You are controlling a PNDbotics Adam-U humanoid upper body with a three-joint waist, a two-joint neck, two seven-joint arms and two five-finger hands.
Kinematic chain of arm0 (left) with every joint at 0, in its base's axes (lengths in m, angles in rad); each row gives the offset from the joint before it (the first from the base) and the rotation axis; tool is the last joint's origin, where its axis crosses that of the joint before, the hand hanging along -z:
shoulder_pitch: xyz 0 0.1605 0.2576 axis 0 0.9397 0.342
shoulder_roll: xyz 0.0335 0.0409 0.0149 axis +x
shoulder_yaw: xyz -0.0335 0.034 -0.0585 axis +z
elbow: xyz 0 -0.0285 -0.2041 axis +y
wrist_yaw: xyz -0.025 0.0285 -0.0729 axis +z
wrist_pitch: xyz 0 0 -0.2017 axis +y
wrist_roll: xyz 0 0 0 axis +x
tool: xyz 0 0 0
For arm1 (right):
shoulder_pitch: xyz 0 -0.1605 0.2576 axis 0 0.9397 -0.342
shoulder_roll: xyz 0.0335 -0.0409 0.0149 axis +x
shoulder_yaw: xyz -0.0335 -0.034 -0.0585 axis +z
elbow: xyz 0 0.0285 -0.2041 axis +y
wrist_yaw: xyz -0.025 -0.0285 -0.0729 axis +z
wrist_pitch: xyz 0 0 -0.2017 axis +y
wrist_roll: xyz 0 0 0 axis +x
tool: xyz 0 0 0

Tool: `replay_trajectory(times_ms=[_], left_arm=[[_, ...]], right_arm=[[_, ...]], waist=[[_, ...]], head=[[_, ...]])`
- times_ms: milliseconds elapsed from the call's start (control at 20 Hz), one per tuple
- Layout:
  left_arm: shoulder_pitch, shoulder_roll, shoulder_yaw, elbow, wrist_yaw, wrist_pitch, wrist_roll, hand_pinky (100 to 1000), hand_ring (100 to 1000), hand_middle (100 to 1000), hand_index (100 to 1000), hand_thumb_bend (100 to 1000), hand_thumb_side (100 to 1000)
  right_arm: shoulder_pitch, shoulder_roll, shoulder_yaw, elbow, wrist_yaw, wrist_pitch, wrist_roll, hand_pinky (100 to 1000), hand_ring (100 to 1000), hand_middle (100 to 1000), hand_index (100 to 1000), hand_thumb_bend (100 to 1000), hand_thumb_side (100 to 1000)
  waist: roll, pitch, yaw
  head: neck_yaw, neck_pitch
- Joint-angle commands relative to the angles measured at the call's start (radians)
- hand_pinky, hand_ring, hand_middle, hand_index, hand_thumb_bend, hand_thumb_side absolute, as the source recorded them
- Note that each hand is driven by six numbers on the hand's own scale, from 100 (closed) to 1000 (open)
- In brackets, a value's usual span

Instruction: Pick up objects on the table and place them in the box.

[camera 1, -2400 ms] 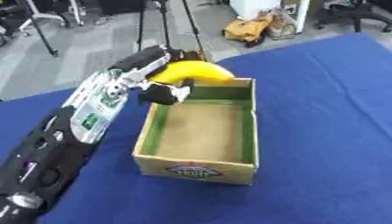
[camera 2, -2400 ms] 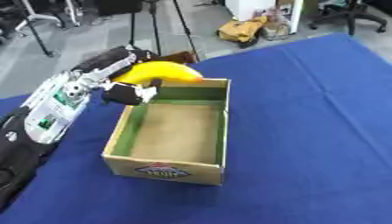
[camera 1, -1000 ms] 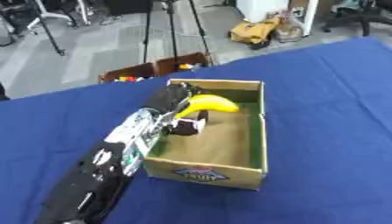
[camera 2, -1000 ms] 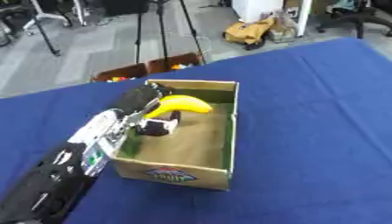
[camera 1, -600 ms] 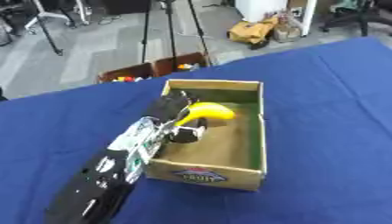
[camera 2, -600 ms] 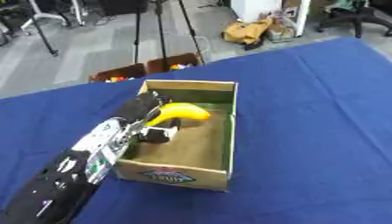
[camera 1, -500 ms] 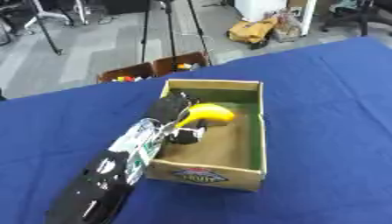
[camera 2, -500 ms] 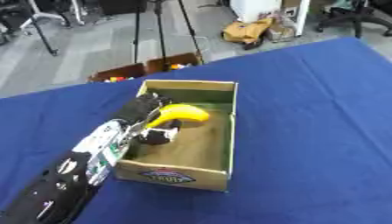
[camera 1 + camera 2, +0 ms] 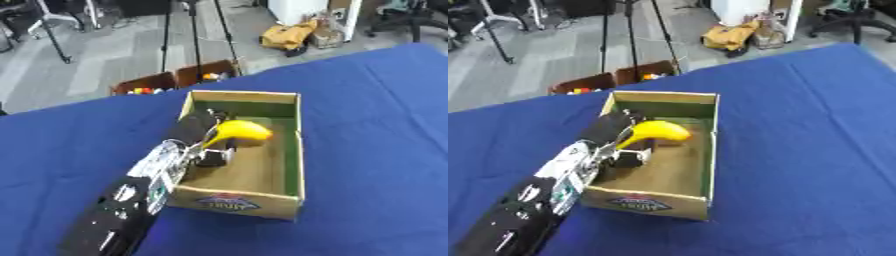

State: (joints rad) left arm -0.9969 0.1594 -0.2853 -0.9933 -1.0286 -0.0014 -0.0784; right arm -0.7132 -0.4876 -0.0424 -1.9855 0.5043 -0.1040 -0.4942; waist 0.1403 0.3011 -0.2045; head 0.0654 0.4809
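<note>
An open cardboard box with a green inner lining stands on the blue table. My left hand reaches over the box's left wall and is shut on a yellow banana. The banana hangs inside the box, above its floor, toward the far end. My left arm runs in from the lower left and covers part of the box's left wall. My right hand shows in neither view.
The blue table spreads wide around the box. Beyond its far edge lie a grey floor, tripod legs, low boxes of small coloured things and a yellow bag.
My left hand carried the banana from above the box's far left corner down into the box. The camera view has shifted too.
</note>
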Motion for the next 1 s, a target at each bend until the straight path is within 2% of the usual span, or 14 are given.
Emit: replay_trajectory(times_ms=[50,150,300,350,400,850,950,1000], left_arm=[[-0.014,0.006,0.001,-0.009,-0.018,-0.017,0.003,497,725,824,888,100,282],[-0.016,0.008,0.000,-0.016,-0.032,-0.021,-0.004,607,793,876,924,100,303],[-0.018,0.010,-0.003,-0.026,-0.044,-0.024,-0.025,659,816,880,930,100,314],[-0.019,0.010,-0.005,-0.031,-0.044,-0.025,-0.036,663,817,879,930,100,398],[-0.021,0.012,-0.007,-0.038,-0.044,-0.026,-0.045,672,823,884,936,100,323],[-0.022,0.035,-0.015,-0.147,-0.004,-0.011,-0.105,616,788,857,922,100,342],[-0.025,0.045,-0.010,-0.198,0.034,0.000,-0.111,603,778,853,922,100,381],[-0.027,0.050,-0.005,-0.231,0.060,0.009,-0.110,581,762,845,920,100,434]], right_arm=[[-0.017,-0.013,-0.006,-0.015,-0.005,0.003,-0.004,733,860,785,910,100,1000],[-0.015,-0.012,-0.005,-0.015,-0.005,0.004,-0.005,733,860,784,910,100,1000],[-0.013,-0.012,-0.005,-0.015,-0.005,0.004,-0.005,733,860,784,910,100,1000],[-0.011,-0.012,-0.005,-0.015,-0.005,0.005,-0.005,733,860,784,910,100,1000],[-0.010,-0.011,-0.006,-0.015,-0.005,0.005,-0.005,733,860,784,910,100,1000],[0.000,-0.008,-0.009,-0.015,-0.002,0.006,-0.011,732,860,786,910,100,1000],[0.000,-0.008,-0.009,-0.015,-0.002,0.006,-0.012,732,860,786,910,100,1000],[0.000,-0.009,-0.009,-0.015,-0.002,0.006,-0.012,732,860,786,910,100,1000]], waist=[[-0.010,-0.015,0.001],[-0.010,-0.016,0.002],[-0.011,-0.021,0.005],[-0.011,-0.022,0.007],[-0.012,-0.024,0.008],[-0.016,-0.042,0.019],[-0.015,-0.045,0.021],[-0.015,-0.045,0.022]], head=[[0.002,-0.011],[0.002,-0.009],[0.001,-0.007],[0.001,-0.007],[0.001,-0.006],[-0.010,0.002],[-0.011,0.009],[-0.012,0.013]])
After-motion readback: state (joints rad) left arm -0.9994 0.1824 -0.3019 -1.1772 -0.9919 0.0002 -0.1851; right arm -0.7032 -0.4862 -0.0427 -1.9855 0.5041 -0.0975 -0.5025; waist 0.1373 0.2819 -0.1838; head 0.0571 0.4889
